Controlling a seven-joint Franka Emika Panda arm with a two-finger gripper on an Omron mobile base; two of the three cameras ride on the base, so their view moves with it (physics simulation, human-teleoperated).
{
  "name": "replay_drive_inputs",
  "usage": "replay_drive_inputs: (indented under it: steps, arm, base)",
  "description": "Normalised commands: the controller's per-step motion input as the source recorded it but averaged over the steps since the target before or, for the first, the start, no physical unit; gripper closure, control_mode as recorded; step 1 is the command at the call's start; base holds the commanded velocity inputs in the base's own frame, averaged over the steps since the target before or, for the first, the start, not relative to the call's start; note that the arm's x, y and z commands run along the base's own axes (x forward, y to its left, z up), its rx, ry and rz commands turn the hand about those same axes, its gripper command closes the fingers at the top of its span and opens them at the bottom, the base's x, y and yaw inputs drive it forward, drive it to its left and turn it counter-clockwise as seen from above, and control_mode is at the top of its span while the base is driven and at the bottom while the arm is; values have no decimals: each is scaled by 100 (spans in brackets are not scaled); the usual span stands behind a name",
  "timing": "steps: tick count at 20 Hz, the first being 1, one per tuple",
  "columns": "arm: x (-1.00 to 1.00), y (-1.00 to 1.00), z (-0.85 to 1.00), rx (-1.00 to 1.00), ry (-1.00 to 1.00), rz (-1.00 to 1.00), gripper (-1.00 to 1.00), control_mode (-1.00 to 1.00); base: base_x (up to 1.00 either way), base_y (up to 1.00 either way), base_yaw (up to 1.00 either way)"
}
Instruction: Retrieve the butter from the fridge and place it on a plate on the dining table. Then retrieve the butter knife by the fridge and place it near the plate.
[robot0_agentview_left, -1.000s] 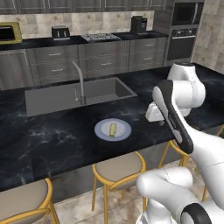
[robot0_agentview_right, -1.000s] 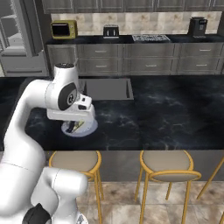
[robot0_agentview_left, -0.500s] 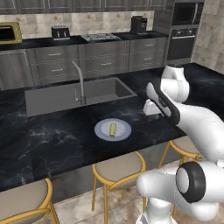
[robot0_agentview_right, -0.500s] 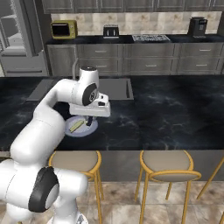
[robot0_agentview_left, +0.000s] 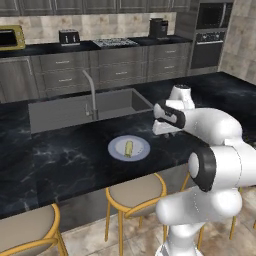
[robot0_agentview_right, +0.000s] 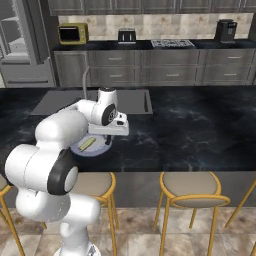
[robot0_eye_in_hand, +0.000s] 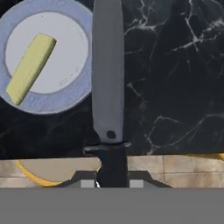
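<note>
Fingers (robot0_eye_in_hand: 112, 183) clamped on butter knife (robot0_eye_in_hand: 107, 74) handle.

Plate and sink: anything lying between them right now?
Nothing: the left base view shows bare black marble between the plate and the sink.

Butter (robot0_eye_in_hand: 30, 68): pale yellow stick; plate (robot0_eye_in_hand: 65, 94): white centre, pale blue rim; dining table (robot0_eye_in_hand: 175, 87): black marble top, thin white veins; butter knife (robot0_eye_in_hand: 107, 74): plain grey blade, dark handle; stool (robot0_agentview_right: 191, 185): tan seat, yellow-gold frame; oven (robot0_agentview_right: 73, 33): yellow casing; fridge (robot0_agentview_right: 20, 45): grey.
</note>
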Motion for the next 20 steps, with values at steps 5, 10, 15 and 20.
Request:
replay_drive_inputs:
  steps: [5, 10, 15, 20]
  arm:
    - [70, 11, -53, -1, 0, 0, 100, -100]
    - [52, 0, -48, 0, 0, 3, 100, -100]
    - [57, 0, -47, 0, 0, 3, 100, -100]
    - [50, 0, -39, 0, 0, 4, 100, -100]
  base:
    - [0, 0, 0]
    - [0, 0, 0]
    - [0, 0, 0]
    - [0, 0, 0]
